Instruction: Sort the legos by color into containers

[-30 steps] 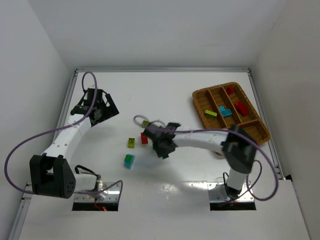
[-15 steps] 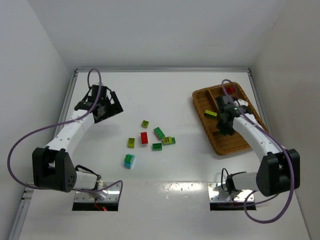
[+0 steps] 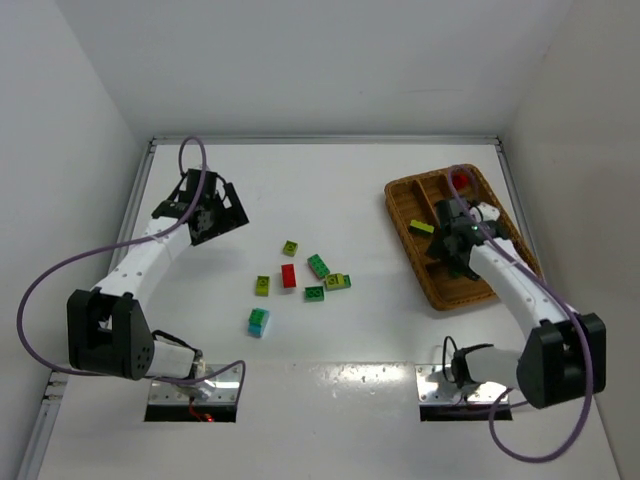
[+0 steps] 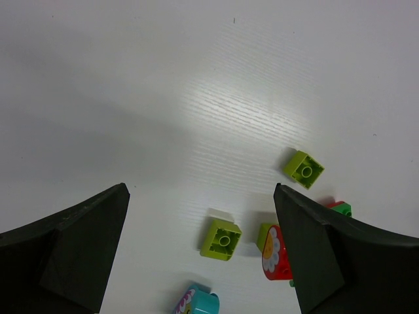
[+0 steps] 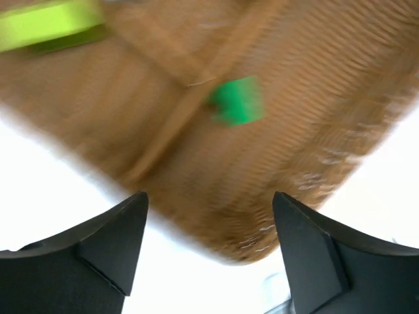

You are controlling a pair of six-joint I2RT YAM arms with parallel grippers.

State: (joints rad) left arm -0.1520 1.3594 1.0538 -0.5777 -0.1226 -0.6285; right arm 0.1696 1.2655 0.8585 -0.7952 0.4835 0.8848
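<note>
Loose legos lie mid-table: a red one (image 3: 288,276), green ones (image 3: 318,266), yellow-green ones (image 3: 262,285) and a cyan one (image 3: 258,320). The brown wicker tray (image 3: 401,191) of containers stands at the right. My right gripper (image 3: 452,258) hangs open over its near end, holding nothing. In the right wrist view a blurred green brick (image 5: 237,100) lies in the tray (image 5: 314,98) beyond my open right gripper (image 5: 209,199). A yellow-green brick (image 5: 49,23) lies across a divider from it. My left gripper (image 4: 200,190) is open above the table, left of the pile.
A red brick (image 3: 460,180) and a yellow-green brick (image 3: 421,227) show in the tray's far sections; my right arm hides the others. White walls close the table at the left, back and right. In the left wrist view a yellow-green brick (image 4: 221,239) lies between my fingers' tips.
My right arm swung from the pile at mid-table over to the tray, and its jaws have opened. A green brick now lies in the tray. The left arm shifted only slightly.
</note>
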